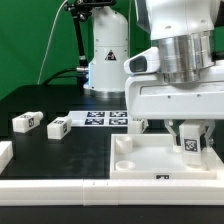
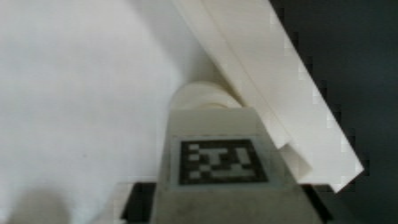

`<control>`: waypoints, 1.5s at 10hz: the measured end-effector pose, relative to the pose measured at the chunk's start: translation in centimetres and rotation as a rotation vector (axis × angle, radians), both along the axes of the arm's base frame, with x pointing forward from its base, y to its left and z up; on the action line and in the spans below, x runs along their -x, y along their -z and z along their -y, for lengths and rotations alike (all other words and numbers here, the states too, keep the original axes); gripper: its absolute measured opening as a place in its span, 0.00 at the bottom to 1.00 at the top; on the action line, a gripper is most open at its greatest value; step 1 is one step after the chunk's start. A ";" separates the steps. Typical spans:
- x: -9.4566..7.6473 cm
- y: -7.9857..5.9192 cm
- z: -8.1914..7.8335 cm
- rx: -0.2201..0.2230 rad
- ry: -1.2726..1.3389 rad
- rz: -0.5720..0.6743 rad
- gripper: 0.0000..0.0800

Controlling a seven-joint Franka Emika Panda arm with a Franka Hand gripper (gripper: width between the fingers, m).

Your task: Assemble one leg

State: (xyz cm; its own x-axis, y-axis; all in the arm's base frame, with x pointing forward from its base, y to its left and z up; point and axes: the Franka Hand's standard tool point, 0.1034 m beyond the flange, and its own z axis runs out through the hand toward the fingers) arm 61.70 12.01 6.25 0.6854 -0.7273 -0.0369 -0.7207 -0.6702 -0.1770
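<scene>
Between the closed fingers (image 1: 206, 133), a small white leg (image 1: 190, 144) bearing a black-and-white square tag (image 2: 222, 161) is held over the tray-like piece (image 1: 140, 160).

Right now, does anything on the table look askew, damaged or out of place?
Nothing stands out. The gripper holds one leg, apparently straight, at a corner of the tray. Three loose legs lie apart on the table near the marker board, undamaged as far as the pictures show.
</scene>
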 end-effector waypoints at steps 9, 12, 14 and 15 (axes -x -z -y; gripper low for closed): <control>-0.1 -0.2 -0.6 -0.047 0.118 -0.023 0.76; -0.2 -0.5 -0.9 -0.002 -0.263 0.013 0.81; -0.5 -0.8 -1.1 0.050 -0.490 0.030 0.81; -0.6 -0.8 -1.1 0.082 -0.630 0.036 0.81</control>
